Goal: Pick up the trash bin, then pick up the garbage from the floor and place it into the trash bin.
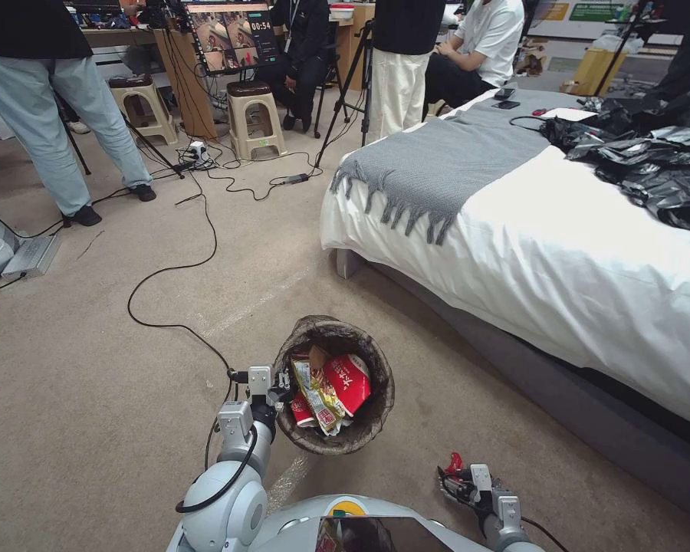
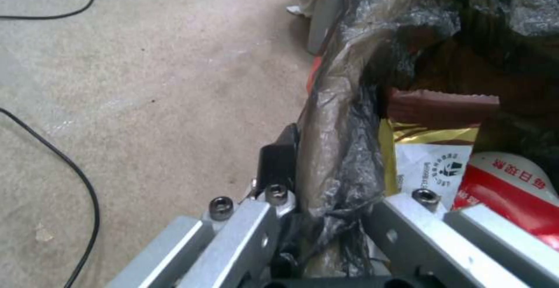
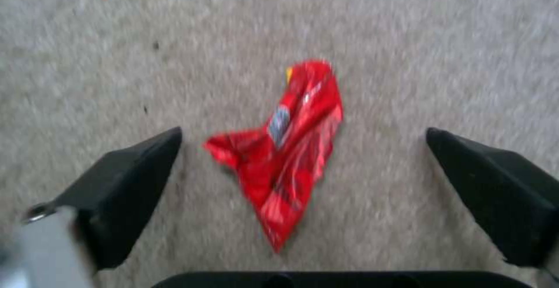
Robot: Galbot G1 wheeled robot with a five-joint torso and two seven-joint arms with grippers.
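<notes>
We held bin (image 1: 334, 383) by rim in left gripper (image 1: 277, 392), litter inside. Right gripper (image 3: 303, 165) wide over red wrapper (image 3: 285, 157) on floor (image 1: 92, 368). Next, we judged: close.

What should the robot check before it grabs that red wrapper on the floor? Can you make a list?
1. Crumpled red plastic wrapper lies between the right gripper's black fingers: ok.
2. Right gripper open wide enough to go around it: ok.
3. Fingers low enough to pinch the wrapper: cannot tell.
4. Left gripper clamped on the rim of the round bin with the dark bag liner: ok.
5. Room in the bin on top of the red-and-white paper cup and yellow snack wrapper: ok.
6. Beige carpet around the wrapper free of cables: ok.
</notes>
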